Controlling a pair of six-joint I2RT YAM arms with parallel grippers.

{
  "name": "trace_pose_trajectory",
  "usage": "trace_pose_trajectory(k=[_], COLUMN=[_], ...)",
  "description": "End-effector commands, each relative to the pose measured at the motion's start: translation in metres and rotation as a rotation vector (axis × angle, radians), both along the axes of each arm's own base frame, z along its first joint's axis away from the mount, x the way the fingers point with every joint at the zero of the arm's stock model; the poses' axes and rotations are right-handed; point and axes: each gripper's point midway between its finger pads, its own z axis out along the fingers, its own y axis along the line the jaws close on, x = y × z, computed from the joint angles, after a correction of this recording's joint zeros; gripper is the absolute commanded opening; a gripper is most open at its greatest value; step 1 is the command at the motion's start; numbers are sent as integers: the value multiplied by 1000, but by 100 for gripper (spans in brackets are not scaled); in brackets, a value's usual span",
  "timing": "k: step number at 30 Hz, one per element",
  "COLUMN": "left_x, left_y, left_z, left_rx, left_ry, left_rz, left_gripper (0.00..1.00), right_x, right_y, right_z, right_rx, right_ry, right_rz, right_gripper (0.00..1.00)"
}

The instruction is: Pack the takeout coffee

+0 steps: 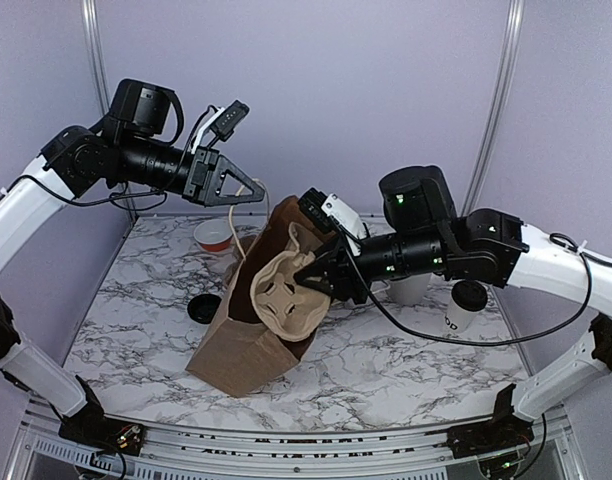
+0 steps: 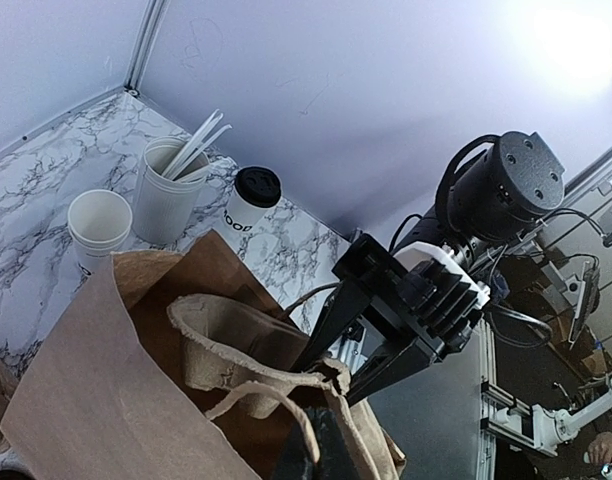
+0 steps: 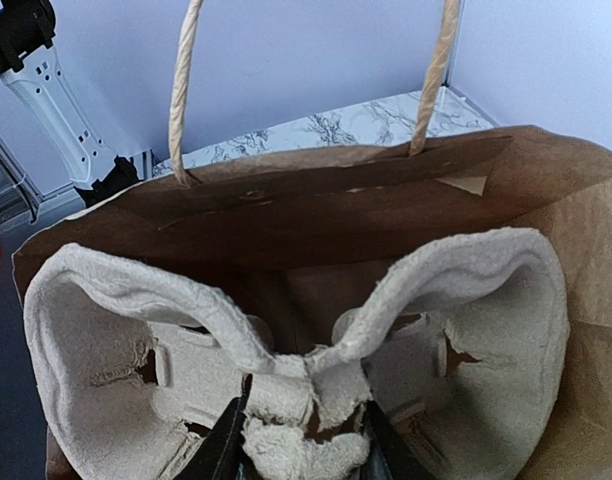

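Note:
The takeout coffee cup (image 1: pixel 464 308), white with black lettering and a black lid on it, stands on the table at the right; it also shows in the left wrist view (image 2: pixel 250 203). A brown paper bag (image 1: pixel 244 335) stands tilted at the centre. My right gripper (image 1: pixel 316 278) has its fingers around the middle rib of a pulp cup carrier (image 3: pixel 286 330) and holds it in the bag's mouth (image 3: pixel 316 190). My left gripper (image 1: pixel 258 192) is above the bag, its fingers (image 2: pixel 331 450) shut on the bag's twine handle (image 2: pixel 256 395).
A loose black lid (image 1: pixel 204 308) lies left of the bag. A red-and-white bowl (image 1: pixel 214 235) sits behind the bag. A stack of white cups (image 2: pixel 98 225) and a tall white tub with utensils (image 2: pixel 171 190) stand near the coffee cup, by the back wall.

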Motion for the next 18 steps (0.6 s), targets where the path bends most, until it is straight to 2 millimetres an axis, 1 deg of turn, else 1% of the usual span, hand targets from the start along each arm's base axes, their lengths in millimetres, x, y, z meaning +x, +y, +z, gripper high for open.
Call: trace_pose_trajectory(k=[1, 6, 12, 18], left_x=[-5, -10, -16, -22], left_y=[-7, -8, -10, -15], left_z=[16, 19, 24, 28], left_rx=[-44, -54, -67, -77], left_ry=[-25, -26, -32, -31], left_rz=[-39, -57, -79, -99], left_gripper=[0, 0, 0, 0], right_x=[-2, 1, 3, 7], right_y=[-9, -20, -24, -31], right_z=[14, 11, 6, 8], right_rx=[36, 23, 1, -11], right_ry=[-19, -28, -24, -34], right_rz=[-24, -64, -88, -125], right_gripper=[33, 33, 33, 33])
